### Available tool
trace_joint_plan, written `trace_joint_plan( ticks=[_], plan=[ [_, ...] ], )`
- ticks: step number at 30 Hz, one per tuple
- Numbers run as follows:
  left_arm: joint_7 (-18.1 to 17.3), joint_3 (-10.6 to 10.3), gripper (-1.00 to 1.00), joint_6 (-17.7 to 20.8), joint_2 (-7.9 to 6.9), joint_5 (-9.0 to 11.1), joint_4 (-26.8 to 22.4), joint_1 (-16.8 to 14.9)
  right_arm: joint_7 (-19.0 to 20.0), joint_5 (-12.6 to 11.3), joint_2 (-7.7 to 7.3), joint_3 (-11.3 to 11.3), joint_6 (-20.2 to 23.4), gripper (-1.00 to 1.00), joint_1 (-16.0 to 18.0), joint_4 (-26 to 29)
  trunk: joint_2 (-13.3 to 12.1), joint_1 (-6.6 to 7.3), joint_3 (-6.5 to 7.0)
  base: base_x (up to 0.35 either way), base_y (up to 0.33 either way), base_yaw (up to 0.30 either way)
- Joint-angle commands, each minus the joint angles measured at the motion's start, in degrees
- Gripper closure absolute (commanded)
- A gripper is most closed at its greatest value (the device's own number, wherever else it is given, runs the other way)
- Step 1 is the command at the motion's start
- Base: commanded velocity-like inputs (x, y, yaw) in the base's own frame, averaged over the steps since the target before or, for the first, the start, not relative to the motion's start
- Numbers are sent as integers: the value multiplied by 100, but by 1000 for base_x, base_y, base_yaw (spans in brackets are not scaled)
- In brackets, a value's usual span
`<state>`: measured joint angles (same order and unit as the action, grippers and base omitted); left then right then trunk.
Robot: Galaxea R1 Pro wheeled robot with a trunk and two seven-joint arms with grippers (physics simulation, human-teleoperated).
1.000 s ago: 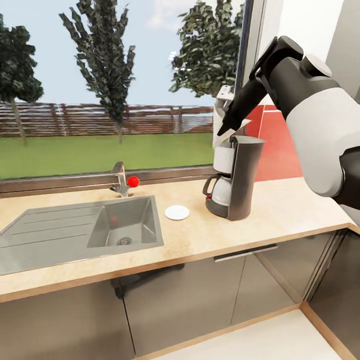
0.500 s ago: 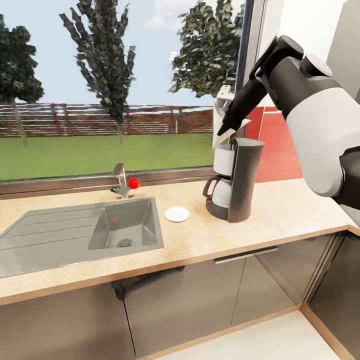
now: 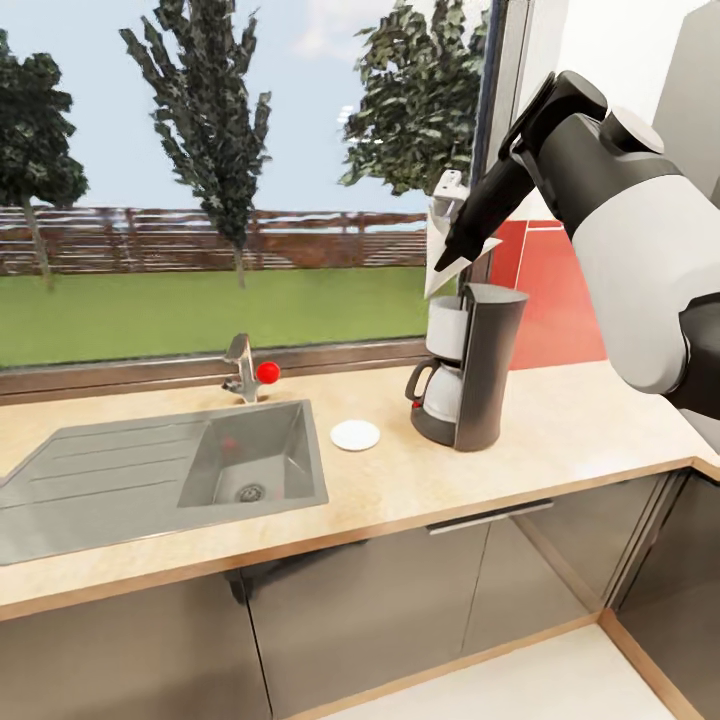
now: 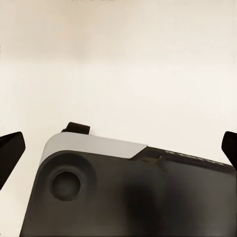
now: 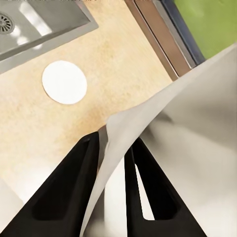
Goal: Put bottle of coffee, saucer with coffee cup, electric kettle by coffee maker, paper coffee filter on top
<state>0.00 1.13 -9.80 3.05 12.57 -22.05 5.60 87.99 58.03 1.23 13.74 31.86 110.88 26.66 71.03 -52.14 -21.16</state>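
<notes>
Now, change since a second ago: the whole head view has shifted slightly, so the camera moved; the right tool point(image 3: 447, 262) and the paper coffee filter point(image 3: 447, 268) sit a little higher above the coffee maker point(image 3: 470, 365), with a clear gap under the filter's lower point.
Right tool: its two black fingers point(image 5: 74, 187) are nearly closed, pinching the thin filter sheet point(image 5: 163, 143) between them; it hangs over the machine's top, touching nothing else.
Left tool: the wrist view shows two dark fingertips point(image 4: 11, 150) at opposite edges, spread wide, with nothing between them; behind them lies a grey and black robot part against a pale surface.
Filter: white, thin, a folded cone with its point downward, its edges curling in the right wrist view.
Coffee maker: tall dark grey column, white upper section, white carafe with a black handle, upright on the counter point(image 3: 560, 420) near the window.
Saucer point(image 3: 355, 435): small flat white disc lying on the counter between the sink point(image 3: 150, 475) and the coffee maker, apart from both; also seen from the right wrist camera point(image 5: 64, 82).
Counter: light beige mottled surface, glossy dark grey cabinet fronts below.
Sink: matte grey metal, ribbed drainer, a tap point(image 3: 242, 365) with a red knob behind.
</notes>
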Motion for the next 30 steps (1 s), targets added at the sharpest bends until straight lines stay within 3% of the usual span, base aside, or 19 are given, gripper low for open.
trace_joint_plan(
  ticks=[1, 15, 30],
  plan=[
    [0, 11, -100, -4, 3, 18, -10, 1, 34, 24, 0, 7, 75, 100, 4, 6, -38, 22, 13, 0, 0, 0],
    [0, 11, -100, -4, 3, 18, -10, 0, 34, 24, 0, 7, 75, 100, 4, 6, -600, 330, 264, 0, 0, 0],
    [0, 16, -100, -4, 3, 18, -10, 2, 18, 45, 0, 13, 68, 100, 2, 6, -600, 330, 264, 56, -21, 0]
  ],
)
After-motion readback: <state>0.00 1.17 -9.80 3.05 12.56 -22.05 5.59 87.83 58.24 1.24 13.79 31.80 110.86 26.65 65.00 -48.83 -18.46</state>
